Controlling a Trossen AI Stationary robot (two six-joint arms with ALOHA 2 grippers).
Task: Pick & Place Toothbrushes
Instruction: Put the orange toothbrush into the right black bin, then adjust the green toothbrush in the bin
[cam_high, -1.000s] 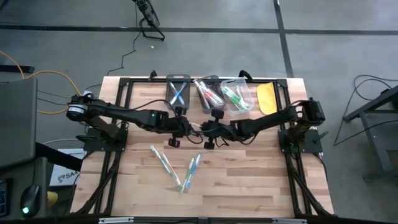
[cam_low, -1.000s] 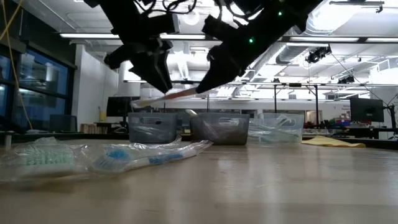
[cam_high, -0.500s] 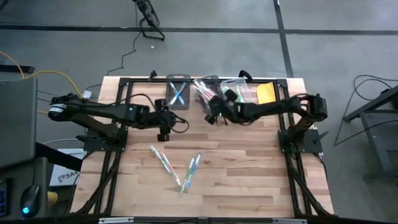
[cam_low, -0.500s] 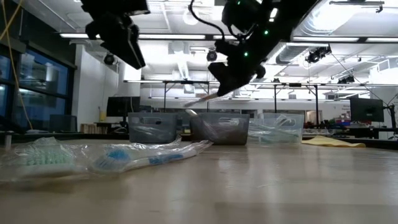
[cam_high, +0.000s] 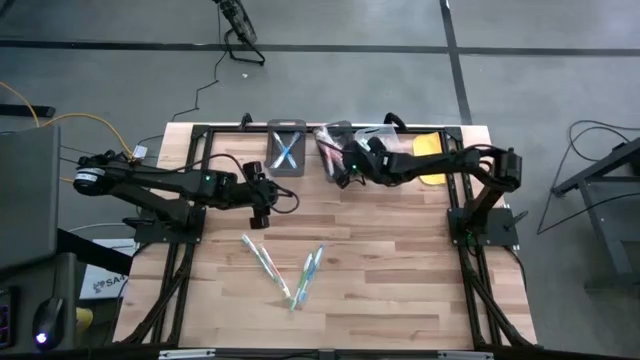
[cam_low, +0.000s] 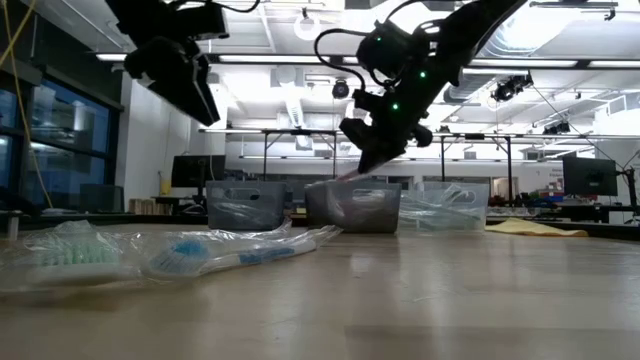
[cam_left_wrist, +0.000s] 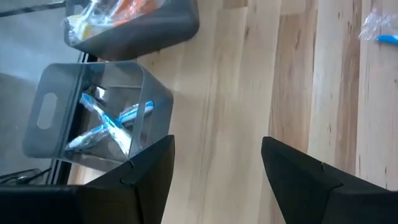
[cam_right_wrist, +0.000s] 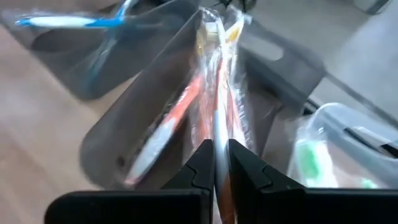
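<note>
While the right pincer (cam_right_wrist: 216, 163) grips a wrapped orange-handled toothbrush (cam_right_wrist: 214, 118) over the middle bin (cam_high: 335, 150), the risk I see is a bad release. The crinkled wrapper may cling to the fingers, or the brush may tip across the bin wall into the neighbouring bin of blue toothbrushes (cam_left_wrist: 106, 124) or the green bin (cam_right_wrist: 348, 149). The middle bin already holds several orange ones, so the new one could ride high and slide out. The left pincer (cam_left_wrist: 214, 168) hangs open and empty above the surface (cam_high: 400, 260), near the blue bin. A few wrapped toothbrushes (cam_high: 285, 270) lie unsorted at mid-surface.
</note>
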